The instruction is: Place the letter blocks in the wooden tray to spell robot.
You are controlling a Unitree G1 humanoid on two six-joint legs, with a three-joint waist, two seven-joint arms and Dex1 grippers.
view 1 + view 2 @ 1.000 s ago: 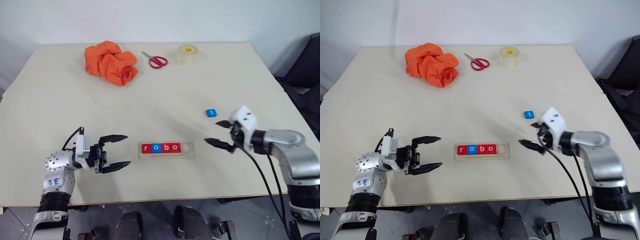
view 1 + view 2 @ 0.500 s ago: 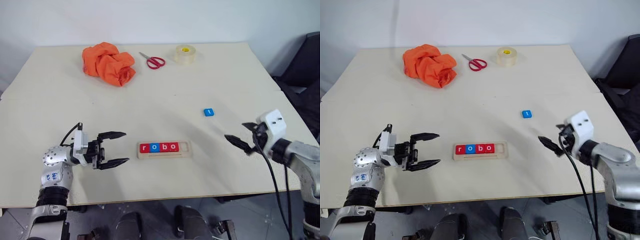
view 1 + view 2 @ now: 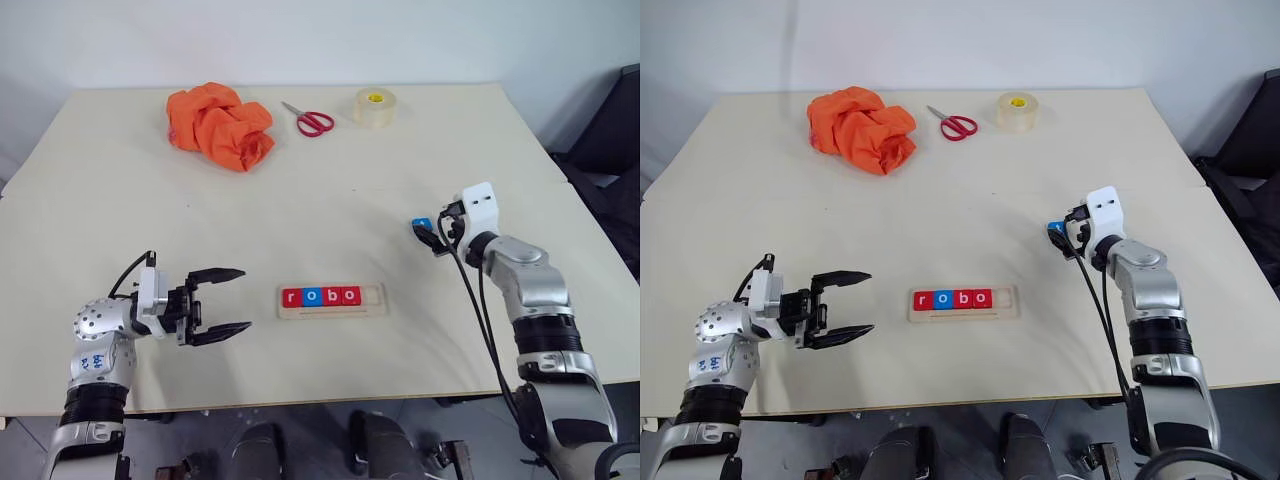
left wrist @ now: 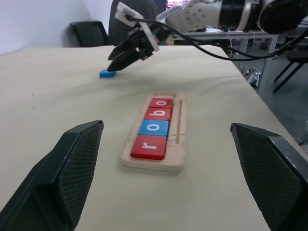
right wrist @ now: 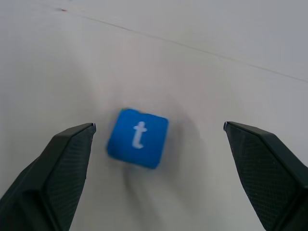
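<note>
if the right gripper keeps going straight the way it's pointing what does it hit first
Most likely the blue t block: it lies on the table just ahead of the open right gripper, between the lines of its fingers. Whether it would meet the block or slide over it is unclear.

The worktop [image 3: 300, 200] is seen from above and in front by both head eyes, sharing the whole scene; the wooden tray [image 4: 155, 132] is viewed low and level from the left wrist; the blue t block [image 5: 138, 137] is viewed closely from the right wrist.
</note>
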